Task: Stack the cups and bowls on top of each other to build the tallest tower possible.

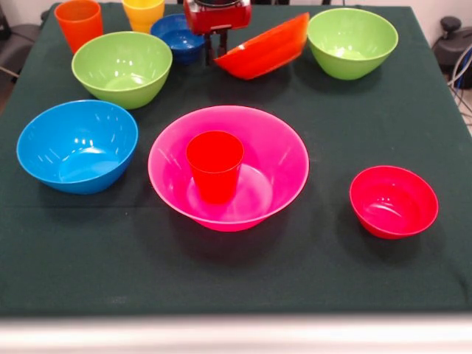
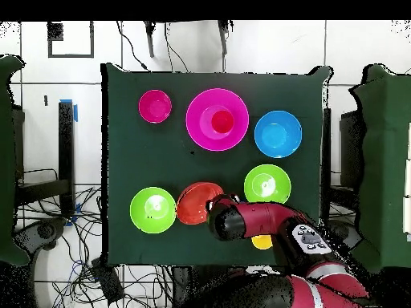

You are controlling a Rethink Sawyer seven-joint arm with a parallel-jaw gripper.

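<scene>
Small red bowl (image 1: pixel 393 201) nearest; claw (image 1: pixel 216 46) grips tilted orange bowl (image 1: pixel 264 50) between green bowls (image 1: pixel 122 68).

1. Robotics lab or test room, not a home: a red and black robot arm (image 2: pixel 273 222) is reaching over a worktop (image 2: pixel 128 128) standing between others on the floor.
2. A dark green cloth (image 1: pixel 383 280) is covering the worktop, its corners hanging over the edges.
3. The pale floor (image 2: pixel 56 88) is carrying dark straight lines and a square outline (image 2: pixel 71 38), like marked-out zones.
4. Loose cables (image 2: pixel 88 265) are trailing across the floor beside the worktop, and more are running off at the far edge (image 2: pixel 164 48).
5. Bright plastic bowls (image 1: pixel 122 68) and cups (image 1: pixel 78 22) are sitting spread out as test props.
</scene>
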